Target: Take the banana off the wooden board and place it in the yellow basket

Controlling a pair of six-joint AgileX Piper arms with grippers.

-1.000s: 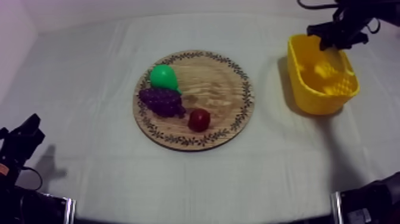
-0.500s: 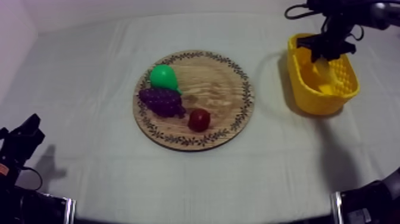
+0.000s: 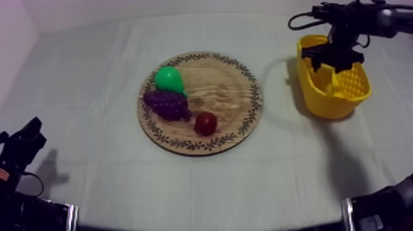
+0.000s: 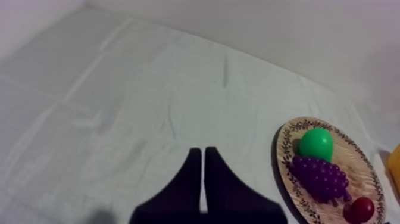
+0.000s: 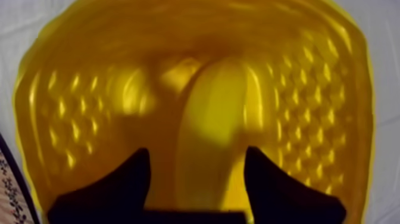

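Observation:
The banana [image 5: 217, 113] hangs down inside the yellow basket [image 3: 337, 103], with my right gripper [image 3: 332, 60] opening around its near end just below the rim. In the right wrist view the two fingers [image 5: 134, 179] stand on either side of the banana, and the basket's dimpled wall [image 5: 71, 113] curves all round it. My left gripper [image 3: 29, 138] rests low at the table's left side. Its fingers [image 4: 193, 179] lie together as a narrow wedge over bare cloth.
The round wooden board [image 3: 233, 80] lies mid-table. On it are a green pear [image 3: 168, 79], a bunch of purple grapes [image 3: 167, 104] and a small red fruit [image 3: 206, 123]. The left wrist view has the board [image 4: 286, 143] off to one side.
My right gripper has come forward and down from behind the basket's far rim, lowering the banana into the basket. The left arm has not moved.

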